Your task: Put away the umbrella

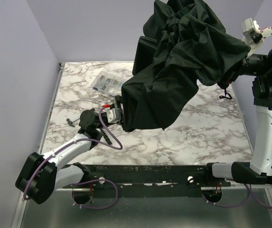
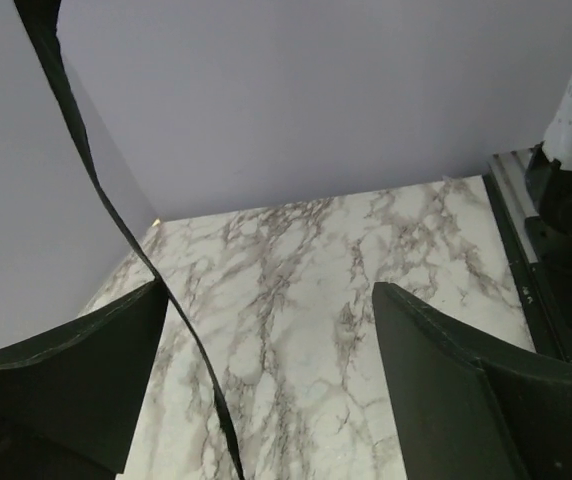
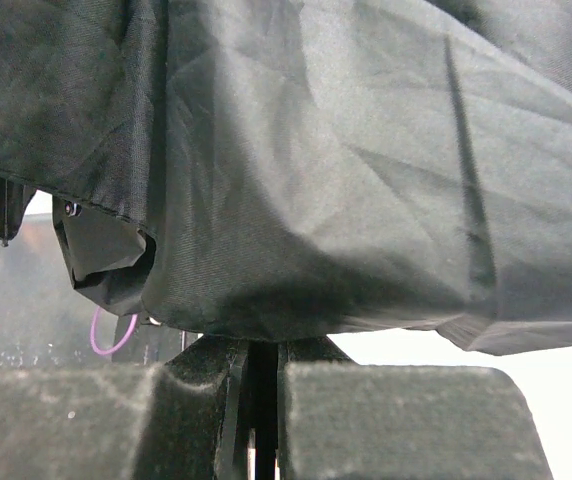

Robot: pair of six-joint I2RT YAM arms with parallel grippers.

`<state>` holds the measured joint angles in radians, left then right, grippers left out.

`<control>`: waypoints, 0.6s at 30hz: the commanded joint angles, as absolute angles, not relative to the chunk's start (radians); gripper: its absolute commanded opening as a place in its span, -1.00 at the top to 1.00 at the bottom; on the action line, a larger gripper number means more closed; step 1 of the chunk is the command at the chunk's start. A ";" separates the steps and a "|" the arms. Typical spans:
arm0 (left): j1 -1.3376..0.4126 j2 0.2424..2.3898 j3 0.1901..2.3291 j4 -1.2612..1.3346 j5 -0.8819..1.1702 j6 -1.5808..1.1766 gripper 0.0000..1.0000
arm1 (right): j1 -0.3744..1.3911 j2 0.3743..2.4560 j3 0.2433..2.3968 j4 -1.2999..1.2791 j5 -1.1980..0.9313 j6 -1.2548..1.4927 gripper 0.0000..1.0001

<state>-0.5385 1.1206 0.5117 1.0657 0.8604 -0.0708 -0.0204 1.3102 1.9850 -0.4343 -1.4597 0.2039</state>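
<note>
The right claw (image 3: 258, 385) pinches the umbrella (image 1: 188, 52) aloft at the far right, canopy (image 1: 148, 102) drooping, seemingly so the wide-open left claw (image 2: 269, 310) can close on its lower edge.

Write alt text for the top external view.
The right arm holds a dark, loosely bunched umbrella up over the marble table. The open left gripper sits at its lower edge, and a clear box lies farther back on the table.

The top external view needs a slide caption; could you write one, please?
Right gripper holds the umbrella aloft over the marble table; open left gripper at its hem.
</note>
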 commanded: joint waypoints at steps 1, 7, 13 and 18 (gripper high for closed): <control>-0.549 1.103 0.523 0.912 0.717 0.052 -0.57 | -0.029 1.282 1.979 -0.368 -1.476 0.230 0.99; -0.549 1.087 0.560 0.734 0.598 0.151 -0.16 | -0.029 1.276 1.964 -0.363 -1.479 0.231 0.99; -0.549 1.108 0.571 0.775 0.554 0.148 -0.16 | -0.028 1.266 1.950 -0.353 -1.477 0.237 0.99; -0.548 1.118 0.591 0.747 0.553 0.159 0.83 | -0.029 1.263 1.947 -0.348 -1.479 0.240 0.99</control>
